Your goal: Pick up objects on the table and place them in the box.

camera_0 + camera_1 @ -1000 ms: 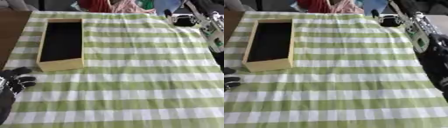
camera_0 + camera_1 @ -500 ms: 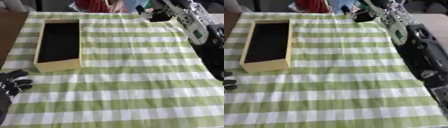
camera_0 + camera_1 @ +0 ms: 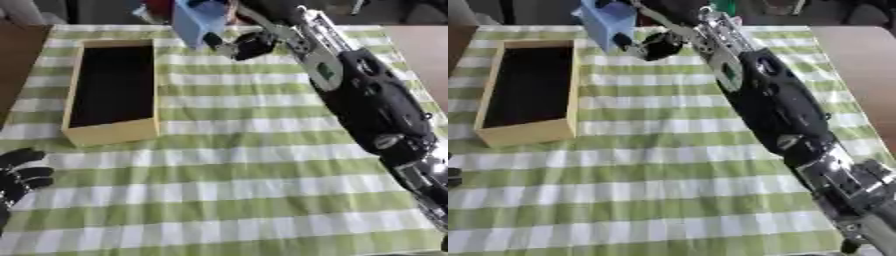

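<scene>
Fingers of the right hand (image 3: 249, 44) curl round a light blue object (image 3: 194, 22) at upper centre of the frame, just past the upper right corner of the wooden box (image 3: 113, 90). The long black arm (image 3: 372, 105) crosses the right side diagonally. Left hand (image 3: 19, 172) sits at lower left, fingers relaxed and spread, below the box. Green checked cloth (image 3: 236, 180) lies bare across centre and bottom
</scene>
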Action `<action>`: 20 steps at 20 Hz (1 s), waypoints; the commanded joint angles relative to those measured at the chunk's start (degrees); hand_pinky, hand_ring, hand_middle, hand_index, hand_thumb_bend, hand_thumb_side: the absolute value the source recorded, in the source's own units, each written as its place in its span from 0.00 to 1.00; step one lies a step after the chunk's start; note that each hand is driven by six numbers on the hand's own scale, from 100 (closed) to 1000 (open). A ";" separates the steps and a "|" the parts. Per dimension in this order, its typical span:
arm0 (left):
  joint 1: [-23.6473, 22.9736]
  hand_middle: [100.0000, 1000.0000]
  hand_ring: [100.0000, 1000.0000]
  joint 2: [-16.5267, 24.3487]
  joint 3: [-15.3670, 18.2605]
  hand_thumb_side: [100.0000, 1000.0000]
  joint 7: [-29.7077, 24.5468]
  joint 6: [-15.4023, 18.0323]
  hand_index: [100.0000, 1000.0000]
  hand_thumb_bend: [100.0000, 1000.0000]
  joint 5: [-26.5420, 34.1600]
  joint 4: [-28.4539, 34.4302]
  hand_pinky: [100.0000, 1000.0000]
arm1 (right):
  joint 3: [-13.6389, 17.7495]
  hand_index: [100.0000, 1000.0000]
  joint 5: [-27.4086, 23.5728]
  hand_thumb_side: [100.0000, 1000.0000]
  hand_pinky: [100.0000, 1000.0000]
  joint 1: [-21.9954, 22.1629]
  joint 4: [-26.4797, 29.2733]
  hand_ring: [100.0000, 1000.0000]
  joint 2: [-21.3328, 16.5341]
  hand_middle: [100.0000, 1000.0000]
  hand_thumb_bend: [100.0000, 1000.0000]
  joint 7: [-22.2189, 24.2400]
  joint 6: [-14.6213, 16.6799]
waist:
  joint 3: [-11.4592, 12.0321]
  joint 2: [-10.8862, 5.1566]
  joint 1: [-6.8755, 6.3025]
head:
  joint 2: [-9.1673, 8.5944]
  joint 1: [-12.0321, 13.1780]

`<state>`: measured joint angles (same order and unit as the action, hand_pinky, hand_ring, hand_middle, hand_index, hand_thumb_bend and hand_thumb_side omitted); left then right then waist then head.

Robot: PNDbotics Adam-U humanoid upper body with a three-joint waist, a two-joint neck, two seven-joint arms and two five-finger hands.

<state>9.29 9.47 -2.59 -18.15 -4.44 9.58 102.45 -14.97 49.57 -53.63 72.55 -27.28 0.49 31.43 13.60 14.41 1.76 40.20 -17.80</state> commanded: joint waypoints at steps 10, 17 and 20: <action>1.19 0.72 0.69 -0.09 -0.77 0.87 -1.02 0.08 0.79 0.00 0.44 0.70 0.71 | -1.16 0.40 2.77 0.00 0.55 -2.31 -4.44 0.65 4.60 0.25 0.00 1.48 2.26 | 3.26 -0.62 0.02 | -1.10 -2.22; 1.32 0.72 0.69 -0.32 -1.15 0.87 -1.58 0.11 0.79 0.00 0.41 0.71 0.71 | -1.87 0.46 4.67 0.00 0.57 -2.51 -7.68 0.67 7.40 0.31 0.00 2.54 4.02 | 5.14 -0.31 0.00 | -1.49 -3.22; 1.33 0.72 0.69 -0.39 -1.20 0.88 -1.74 0.09 0.79 0.00 0.38 0.70 0.71 | -2.09 0.64 5.25 0.00 0.59 -2.48 -8.09 0.71 7.98 0.46 0.05 2.73 4.59 | 5.26 -0.28 -0.03 | -1.60 -3.31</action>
<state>10.11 8.98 -3.67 -19.61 -4.45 9.83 102.44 -17.21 54.37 -54.57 64.24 -19.05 3.19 35.61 18.79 14.96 2.05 39.17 -20.85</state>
